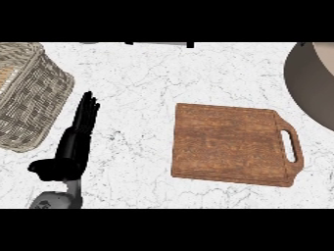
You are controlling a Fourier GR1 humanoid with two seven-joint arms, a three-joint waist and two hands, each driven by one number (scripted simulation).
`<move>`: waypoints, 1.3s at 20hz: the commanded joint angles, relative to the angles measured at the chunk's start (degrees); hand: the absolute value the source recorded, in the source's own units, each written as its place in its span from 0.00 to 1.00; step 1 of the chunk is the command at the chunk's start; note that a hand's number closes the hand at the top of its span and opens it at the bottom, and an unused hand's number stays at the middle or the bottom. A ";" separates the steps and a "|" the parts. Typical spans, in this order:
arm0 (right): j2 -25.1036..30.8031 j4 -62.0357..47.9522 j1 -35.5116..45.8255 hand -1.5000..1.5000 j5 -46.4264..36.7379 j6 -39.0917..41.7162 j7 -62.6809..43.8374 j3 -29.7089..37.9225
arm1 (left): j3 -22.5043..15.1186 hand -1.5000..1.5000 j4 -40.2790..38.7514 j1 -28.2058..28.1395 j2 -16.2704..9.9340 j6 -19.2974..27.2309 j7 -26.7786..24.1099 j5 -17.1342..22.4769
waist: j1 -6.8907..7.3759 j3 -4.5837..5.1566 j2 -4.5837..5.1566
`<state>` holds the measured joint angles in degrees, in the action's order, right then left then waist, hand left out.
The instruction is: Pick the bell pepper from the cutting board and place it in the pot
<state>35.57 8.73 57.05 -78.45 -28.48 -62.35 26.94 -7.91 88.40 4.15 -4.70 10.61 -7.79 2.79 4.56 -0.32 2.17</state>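
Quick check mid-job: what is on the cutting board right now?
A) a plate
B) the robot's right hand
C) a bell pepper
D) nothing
D: the cutting board shows only bare wood, with no pepper anywhere in view; the left hand rests open on the counter beside it.

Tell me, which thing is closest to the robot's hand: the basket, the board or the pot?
The basket, just left of the left hand. The board lies farther right, the pot farthest.

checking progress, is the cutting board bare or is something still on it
Bare: the cutting board shows only wood grain, with no bell pepper on it. The pot is cut off, so its contents cannot be told.
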 commanded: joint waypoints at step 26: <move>-11.63 23.49 -15.58 0.00 21.96 -49.97 25.80 14.32 | 3.76 0.50 0.44 -3.93 -1.94 -1.55 -1.36 1.98 | -3.65 0.17 -1.93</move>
<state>26.14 28.38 45.63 -60.90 -71.00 -40.47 41.48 -5.93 88.10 2.40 -5.06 10.47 -8.37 3.38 1.81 0.08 0.54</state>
